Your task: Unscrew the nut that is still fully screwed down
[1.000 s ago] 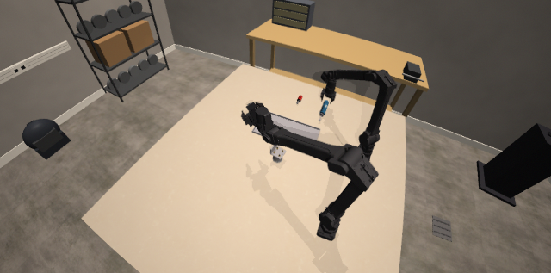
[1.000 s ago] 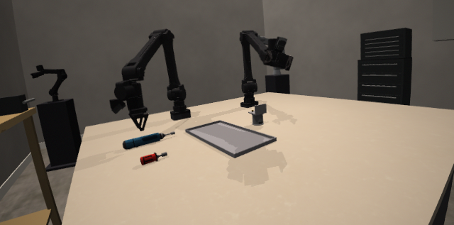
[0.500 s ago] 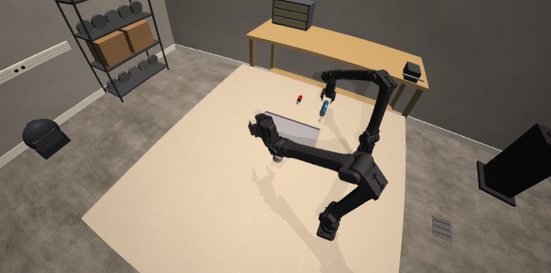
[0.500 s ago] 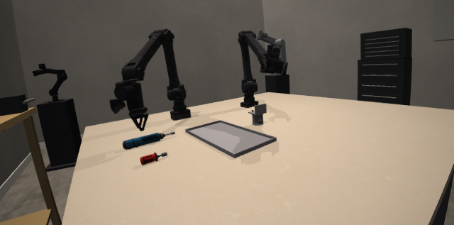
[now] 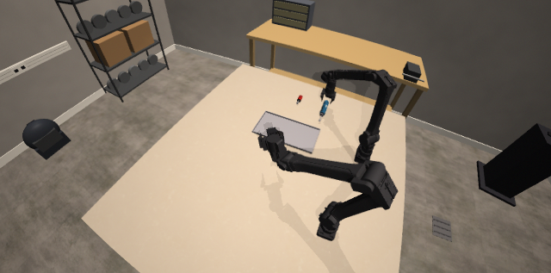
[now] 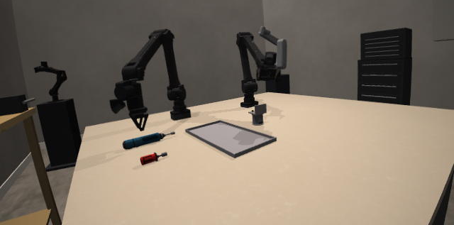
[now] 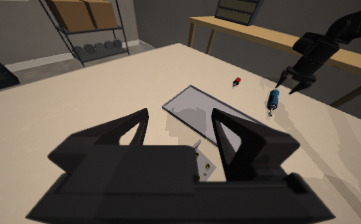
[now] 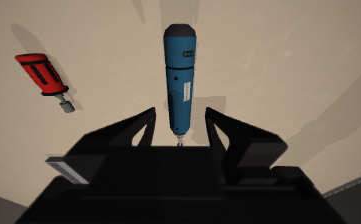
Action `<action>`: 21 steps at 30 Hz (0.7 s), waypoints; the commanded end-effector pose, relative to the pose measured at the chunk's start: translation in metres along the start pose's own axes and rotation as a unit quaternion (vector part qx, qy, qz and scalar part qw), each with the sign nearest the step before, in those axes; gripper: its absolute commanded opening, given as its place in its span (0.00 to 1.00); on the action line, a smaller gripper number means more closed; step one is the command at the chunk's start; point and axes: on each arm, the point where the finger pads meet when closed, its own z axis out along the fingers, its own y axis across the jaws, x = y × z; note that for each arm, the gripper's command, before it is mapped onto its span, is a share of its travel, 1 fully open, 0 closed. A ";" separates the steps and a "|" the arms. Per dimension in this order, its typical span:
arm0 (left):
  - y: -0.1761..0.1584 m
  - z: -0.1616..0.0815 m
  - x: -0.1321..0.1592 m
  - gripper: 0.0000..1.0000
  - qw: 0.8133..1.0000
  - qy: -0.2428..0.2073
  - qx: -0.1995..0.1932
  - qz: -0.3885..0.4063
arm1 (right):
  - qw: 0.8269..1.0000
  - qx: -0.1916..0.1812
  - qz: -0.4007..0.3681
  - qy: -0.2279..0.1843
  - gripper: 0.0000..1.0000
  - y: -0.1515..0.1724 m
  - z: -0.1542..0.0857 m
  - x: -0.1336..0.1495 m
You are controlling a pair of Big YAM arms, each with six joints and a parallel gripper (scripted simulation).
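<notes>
The grey joint module (image 6: 257,118) stands upright with the bracket (image 6: 260,108) (image 7: 212,169) on it. Brass-coloured nuts (image 7: 207,166) show on it in the left wrist view, partly behind my left gripper; how far each is screwed down I cannot tell. In the top view my left arm hides the module. My left gripper (image 7: 180,112) is open and empty, above and back from the module. The blue electric nut driver (image 5: 325,108) (image 6: 143,141) (image 7: 273,100) (image 8: 179,90) lies on the table. My right gripper (image 5: 327,98) (image 6: 141,128) (image 8: 180,111) is open above its barrel, not touching it.
A red hand driver (image 5: 300,98) (image 6: 148,158) (image 7: 237,80) (image 8: 42,72) lies beside the blue one. A shallow grey tray (image 5: 299,133) (image 6: 220,134) (image 7: 196,100) lies between the drivers and the joint module. My left forearm reaches across near the tray in the top view.
</notes>
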 end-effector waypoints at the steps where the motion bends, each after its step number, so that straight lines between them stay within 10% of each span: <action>1: 0.001 -0.010 -0.008 0.86 0.999 -0.017 0.001 0.033 | 1.000 -0.013 0.000 -0.011 0.65 0.010 -0.011 -0.008; 12: -0.044 -0.061 0.056 0.86 0.994 0.007 0.065 0.084 | 1.000 -0.013 0.000 -0.011 0.65 0.010 -0.011 -0.008; 17: -0.037 -0.054 0.026 0.86 0.993 -0.013 0.061 0.101 | 1.000 -0.013 0.000 -0.011 0.65 0.010 -0.011 -0.008; 21: -0.040 -0.055 0.072 0.86 0.994 0.010 0.064 0.082 | 1.000 -0.013 0.000 -0.011 0.65 0.010 -0.011 -0.008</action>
